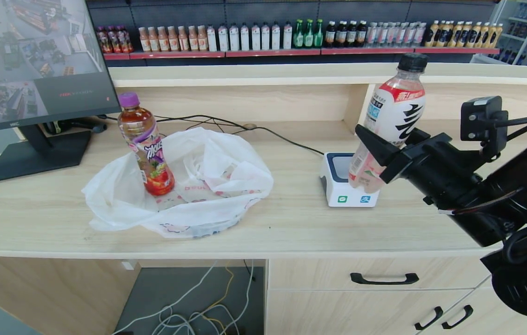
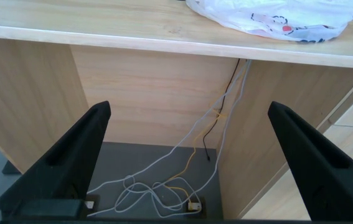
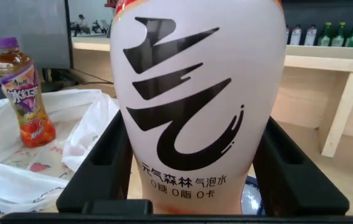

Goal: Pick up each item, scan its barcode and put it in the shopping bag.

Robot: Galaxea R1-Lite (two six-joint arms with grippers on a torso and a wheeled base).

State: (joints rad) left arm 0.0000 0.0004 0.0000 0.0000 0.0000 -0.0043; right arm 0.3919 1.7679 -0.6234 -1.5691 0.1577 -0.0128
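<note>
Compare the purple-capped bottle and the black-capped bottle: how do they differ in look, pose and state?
The purple-capped bottle shows amber drink; the black-capped bottle is mostly wrapped in a white label, with pinkish drink at the bottom. The purple-capped bottle stands upright in the shopping bag, free; the black-capped bottle is tilted, gripped by the right gripper above the scanner. Both are capped plastic drink bottles.

Above the white box scanner (image 1: 337, 188), a white-labelled plastic bottle (image 1: 393, 116) in the right tool (image 1: 379, 145); white plastic shopping bag (image 1: 226, 177) to its left.
</note>
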